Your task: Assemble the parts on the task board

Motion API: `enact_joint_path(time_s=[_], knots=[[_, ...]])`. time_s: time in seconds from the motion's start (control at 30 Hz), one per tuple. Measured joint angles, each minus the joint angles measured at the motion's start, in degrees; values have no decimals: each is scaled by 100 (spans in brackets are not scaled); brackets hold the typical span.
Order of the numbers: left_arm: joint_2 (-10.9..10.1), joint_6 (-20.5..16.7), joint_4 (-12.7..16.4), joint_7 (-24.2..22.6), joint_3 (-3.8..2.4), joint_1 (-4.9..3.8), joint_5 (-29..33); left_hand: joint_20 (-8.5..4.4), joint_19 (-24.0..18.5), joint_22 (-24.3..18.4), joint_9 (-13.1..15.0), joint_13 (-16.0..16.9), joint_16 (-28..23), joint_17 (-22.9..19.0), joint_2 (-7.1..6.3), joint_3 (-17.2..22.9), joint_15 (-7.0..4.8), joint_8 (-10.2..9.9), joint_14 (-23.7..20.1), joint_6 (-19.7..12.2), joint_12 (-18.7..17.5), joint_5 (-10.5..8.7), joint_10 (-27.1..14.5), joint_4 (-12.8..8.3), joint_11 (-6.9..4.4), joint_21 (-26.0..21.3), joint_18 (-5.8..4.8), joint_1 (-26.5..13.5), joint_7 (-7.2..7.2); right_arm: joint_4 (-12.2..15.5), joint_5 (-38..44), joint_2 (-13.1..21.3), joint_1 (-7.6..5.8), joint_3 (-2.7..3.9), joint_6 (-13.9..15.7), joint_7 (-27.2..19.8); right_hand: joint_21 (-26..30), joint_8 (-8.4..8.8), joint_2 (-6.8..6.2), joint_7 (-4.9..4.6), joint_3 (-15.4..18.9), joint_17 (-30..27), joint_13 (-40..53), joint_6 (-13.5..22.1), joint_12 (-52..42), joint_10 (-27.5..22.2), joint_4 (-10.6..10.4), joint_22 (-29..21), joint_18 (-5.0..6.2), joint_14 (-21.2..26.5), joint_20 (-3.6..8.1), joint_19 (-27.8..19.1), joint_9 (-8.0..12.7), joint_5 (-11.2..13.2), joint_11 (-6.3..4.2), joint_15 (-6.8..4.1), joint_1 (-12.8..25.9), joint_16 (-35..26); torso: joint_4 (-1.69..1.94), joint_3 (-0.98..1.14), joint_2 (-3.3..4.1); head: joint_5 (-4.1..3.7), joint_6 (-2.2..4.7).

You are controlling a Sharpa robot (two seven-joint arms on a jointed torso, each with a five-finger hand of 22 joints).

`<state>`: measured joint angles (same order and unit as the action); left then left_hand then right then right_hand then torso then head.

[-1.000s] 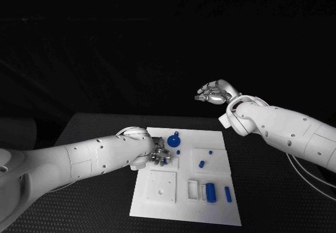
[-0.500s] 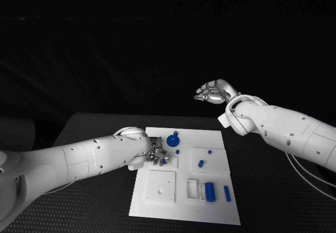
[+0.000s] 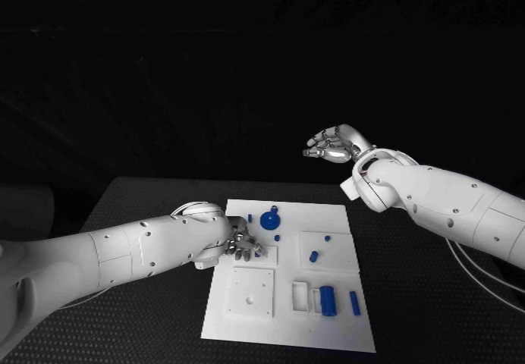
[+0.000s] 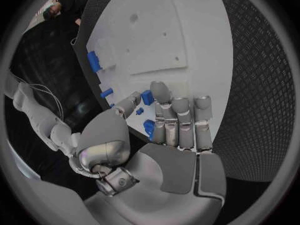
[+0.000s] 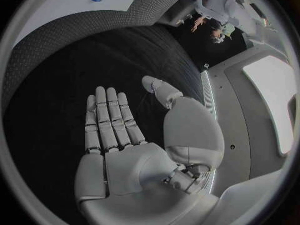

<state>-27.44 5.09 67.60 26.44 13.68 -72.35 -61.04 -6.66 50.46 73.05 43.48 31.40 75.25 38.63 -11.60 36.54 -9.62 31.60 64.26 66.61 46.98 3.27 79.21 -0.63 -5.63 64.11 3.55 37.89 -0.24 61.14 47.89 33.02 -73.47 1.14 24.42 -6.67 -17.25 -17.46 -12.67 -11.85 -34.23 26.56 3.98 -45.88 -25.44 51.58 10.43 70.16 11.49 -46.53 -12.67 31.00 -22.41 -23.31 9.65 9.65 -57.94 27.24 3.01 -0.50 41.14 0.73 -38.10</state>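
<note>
The white task board point(image 3: 287, 327) lies in the middle of the black table. My left hand point(image 3: 243, 246) rests low over the board's left part, fingers curled down. In the left wrist view a small blue part point(image 4: 147, 97) lies on the board between the left hand's thumb and a fingertip, and another blue part point(image 4: 149, 130) lies under the fingers on the board point(image 4: 150, 30). My right hand point(image 3: 337, 144) hangs beyond the table's far edge. The right wrist view shows the right hand point(image 5: 125, 145) holding nothing, fingers straight, thumb apart.
On the board sit a round blue disc point(image 3: 270, 221), two small blue pegs point(image 3: 314, 256), a blue cylinder point(image 3: 328, 299) and a blue rod point(image 3: 356, 302) at the near right. A white square plate with holes point(image 3: 250, 290) lies near my left hand.
My left hand has slid a little toward the near left over the board. The right arm has stayed still.
</note>
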Motion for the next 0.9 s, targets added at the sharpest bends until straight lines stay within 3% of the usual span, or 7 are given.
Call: enact_joint_path(time_s=[0.17, 0.3, 0.4, 0.53, 0.63, 0.8, 0.9], knots=[[-110, -48, 75, 6, -8, 0, 12, 0, 0, -14, 64, -24, 40, -11, -179, 44, -19, -3, -20, 0, 45, -23, -21, 235, 21, 0, 0, 67, 0, -2, -1, 7, 1, 0, 1, 0, 19, 0, 0, 17, 0, -7, -4, 20, 0, -18, 0, 14, 0, 28, 19, -21, 6, 0, 18, 27, 0, 0, 1, 2, -2, -4, 12], [-253, -57, 204, 9, -69, -6, 57, 0, 0, -22, 93, -42, 40, -19, -303, 53, -19, -34, -20, -21, 45, -23, -41, 327, 0, 0, 0, 85, 21, -13, -2, 18, 1, 0, 2, 0, 42, 0, 0, 17, 15, -13, -4, 20, 22, -18, -15, 21, 0, 48, -1, -41, 12, -22, 18, 47, 0, -23, 2, 2, -2, -7, 22], [-319, -35, 260, 22, -290, -11, 89, 21, -21, -29, 102, -47, 40, -22, -326, 47, -27, -36, -51, -21, 45, -23, -61, 372, 21, 0, 0, 109, 21, -18, -3, 27, 2, 0, 3, 0, 42, 0, 0, 17, 16, -18, -4, 20, 22, -18, -16, 23, 0, 48, -1, -41, 12, -22, 18, 47, 0, -23, 4, 5, -4, -10, 35], [-381, -13, 304, 22, -468, -70, 183, 30, -71, -41, 112, -76, 40, -45, -355, 47, -1, -81, -99, -82, 45, -22, -111, 372, 33, 0, 1, 157, 41, -14, -23, 42, 2, 0, 5, 0, 63, 0, 0, 17, 16, -20, -4, 19, 22, -18, -16, 30, 0, 67, -1, -41, 11, -22, 18, 66, 0, -23, 5, 8, -5, -7, 63], [-401, 2, 232, 12, -564, -113, 332, 52, -220, -78, 72, -144, -50, -102, -261, -27, 45, -236, -253, -257, -26, -23, -322, 390, 74, -47, 0, 265, 110, 2, -45, 45, 3, 0, 7, 0, 63, 0, 0, 17, 16, -24, -4, 19, 22, -18, -16, 38, -40, 93, 18, -64, 11, -22, 18, 51, 0, -23, 3, 8, -4, -3, 85], [-325, -4, -95, -16, -619, -180, 552, 133, -482, -168, -91, -278, -275, -257, -134, -152, 195, -523, -524, -580, -223, -22, -682, 336, 211, -228, -1, 452, 266, -16, -66, 44, 4, 0, 7, -2, 85, 0, 0, 17, 15, -28, -4, 19, 22, -38, -16, 44, -88, 93, -1, -82, 11, -22, 39, 51, 0, -23, 0, 8, -2, 1, 136], [-244, -2, -375, -18, -623, -217, 642, 173, -522, -212, -192, -340, -333, -339, 168, -279, 245, -668, -575, -730, -266, 33, -757, 183, 286, -275, -1, 642, 336, -28, -74, 44, 4, 0, 6, -3, 85, 0, 0, 17, 15, -28, -4, 19, 22, -38, -15, 46, -87, 93, 0, -82, 11, -22, 38, 51, 0, -23, -4, 8, 4, -2, 163]])
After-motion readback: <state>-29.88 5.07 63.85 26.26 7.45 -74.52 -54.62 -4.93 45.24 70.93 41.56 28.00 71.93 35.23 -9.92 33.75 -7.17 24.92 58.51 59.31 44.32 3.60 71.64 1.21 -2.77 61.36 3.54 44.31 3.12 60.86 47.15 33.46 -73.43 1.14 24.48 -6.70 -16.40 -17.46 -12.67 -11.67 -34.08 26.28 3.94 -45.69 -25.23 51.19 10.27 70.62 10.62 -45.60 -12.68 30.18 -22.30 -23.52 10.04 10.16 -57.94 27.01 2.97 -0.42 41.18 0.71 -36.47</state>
